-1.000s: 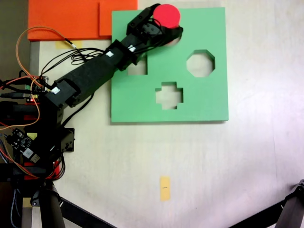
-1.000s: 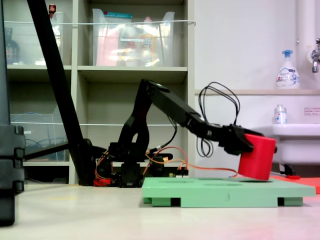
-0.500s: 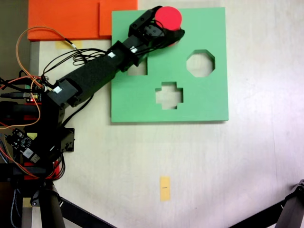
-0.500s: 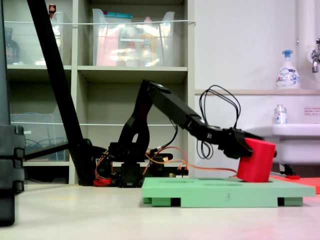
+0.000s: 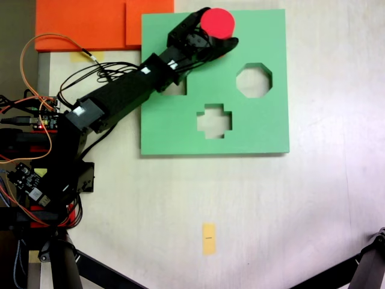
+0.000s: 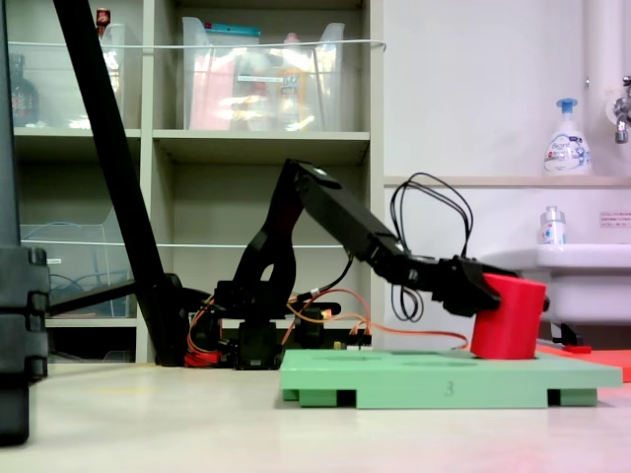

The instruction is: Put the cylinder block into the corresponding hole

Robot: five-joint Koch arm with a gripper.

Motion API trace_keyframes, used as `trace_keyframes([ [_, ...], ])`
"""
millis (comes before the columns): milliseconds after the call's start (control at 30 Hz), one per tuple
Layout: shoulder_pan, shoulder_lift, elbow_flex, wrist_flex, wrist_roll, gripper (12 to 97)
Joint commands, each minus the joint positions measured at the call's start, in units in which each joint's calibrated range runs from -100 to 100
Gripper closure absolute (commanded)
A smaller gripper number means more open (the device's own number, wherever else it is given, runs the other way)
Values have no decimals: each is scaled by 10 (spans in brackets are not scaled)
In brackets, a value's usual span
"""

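Overhead, claw [image 5: 212, 31] clamps cylinder block [image 5: 217, 23] above green board [image 5: 264, 126]; octagonal cut-out [image 5: 253, 80] nearby.

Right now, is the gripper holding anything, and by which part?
Yes: the gripper clamps the red cylinder by its curved side wall, below the flat top, with its base at the green board.

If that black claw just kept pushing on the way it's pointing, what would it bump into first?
The gripper is already closed around the red cylinder block. Beyond it, the top view shows the green board's far strip, then bare table.
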Motion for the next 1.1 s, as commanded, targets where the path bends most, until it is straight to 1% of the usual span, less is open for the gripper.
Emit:
trace_keyframes([
  [0,-1,2,37,50,-3,781],
  [233,0,12,32,55,-3,777],
  [367,2,13,-6,66,-2,711],
  [433,5,26,-21,80,-3,641],
  [467,6,36,-24,101,-3,577],
  [567,13,43,-39,115,-3,348],
  [633,16,40,-51,117,-3,252],
  [700,18,30,-65,122,-3,193],
  [833,20,-41,-101,123,-5,192],
  [900,21,-121,-119,107,-15,192],
  [967,21,-227,-131,40,-28,193],
  [1067,18,-399,-132,-131,-61,204],
])
